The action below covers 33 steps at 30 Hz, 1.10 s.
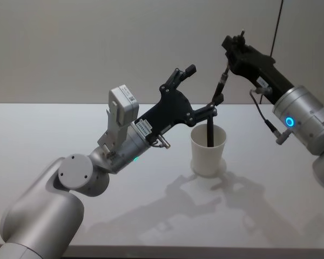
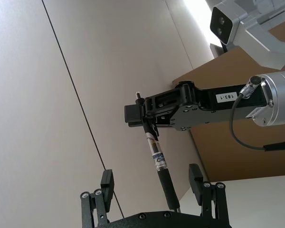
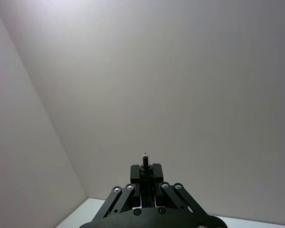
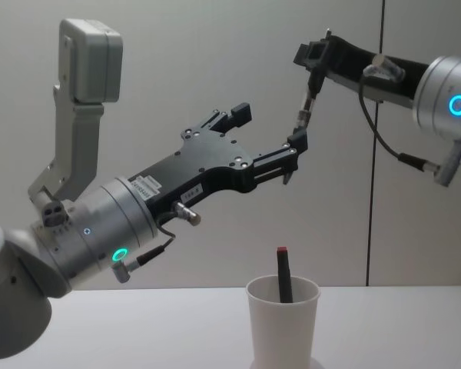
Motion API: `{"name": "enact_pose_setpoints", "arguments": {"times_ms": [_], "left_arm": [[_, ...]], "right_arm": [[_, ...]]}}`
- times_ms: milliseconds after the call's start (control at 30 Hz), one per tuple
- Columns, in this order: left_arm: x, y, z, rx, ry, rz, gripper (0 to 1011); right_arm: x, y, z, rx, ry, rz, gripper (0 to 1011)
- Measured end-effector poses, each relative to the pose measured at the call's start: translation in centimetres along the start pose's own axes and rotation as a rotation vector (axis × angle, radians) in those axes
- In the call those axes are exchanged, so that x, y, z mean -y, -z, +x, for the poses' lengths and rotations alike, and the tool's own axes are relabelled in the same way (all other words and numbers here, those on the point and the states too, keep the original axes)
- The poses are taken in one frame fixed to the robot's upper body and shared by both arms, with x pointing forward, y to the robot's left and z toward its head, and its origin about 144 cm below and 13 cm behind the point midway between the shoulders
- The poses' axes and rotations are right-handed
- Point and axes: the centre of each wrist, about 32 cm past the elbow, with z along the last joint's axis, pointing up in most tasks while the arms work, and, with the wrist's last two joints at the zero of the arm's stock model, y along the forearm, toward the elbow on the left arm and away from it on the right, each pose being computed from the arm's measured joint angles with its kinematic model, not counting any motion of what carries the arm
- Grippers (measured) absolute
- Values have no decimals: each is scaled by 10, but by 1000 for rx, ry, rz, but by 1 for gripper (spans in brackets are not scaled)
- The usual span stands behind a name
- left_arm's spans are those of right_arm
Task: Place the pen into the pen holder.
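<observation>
Judging the task as partway done, with the drop not yet made.

Starting with the tabletop (image 1: 70, 124): lying flat, matte white and bare, well below both pincers.

Reaching in from the left, the left pincer (image 1: 202, 90) is made of black plate metal with thin linked fingers. Gaping wide and gripping nothing. Bracketing the lower barrel of the pen in the left wrist view, with one finger (image 2: 107, 180) on each side. Cannot tell whether either finger is touching it.

Coming in from the upper right, the right pincer (image 4: 313, 65) is black and boxy, clamped narrow on the top end of the pen (image 4: 302, 111). Hanging the pen down at a slight tilt toward the left pincer's lower finger.

Standing below the left pincer, the pen holder (image 4: 283, 330): a plain white paper cup with a rolled rim, tapering toward the base. Sitting upright on the tabletop, well apart from the held pen's tip.

Noting the pen's slim round shape, with a pale printed label band mid-barrel (image 2: 157, 159) and a dark rubbery-looking grip below it.

Leaning inside the pen holder, a second pen (image 4: 283, 277): dark, with a red top poking above the rim.

Left to do, by judgement: lowering the held pen over the rim below and letting go.
</observation>
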Motion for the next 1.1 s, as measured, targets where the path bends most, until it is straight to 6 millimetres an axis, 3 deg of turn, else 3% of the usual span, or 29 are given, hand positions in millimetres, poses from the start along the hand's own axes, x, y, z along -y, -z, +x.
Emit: {"name": "enact_pose_setpoints", "arguments": {"times_ms": [400,1100], "left_arm": [[0,0,0,0,0,0,1000],[0,0,0,0,0,0,1000]], "right_arm": [[3,4,0,101,81,26,153],[12,15,19,237,190,52,153]]}}
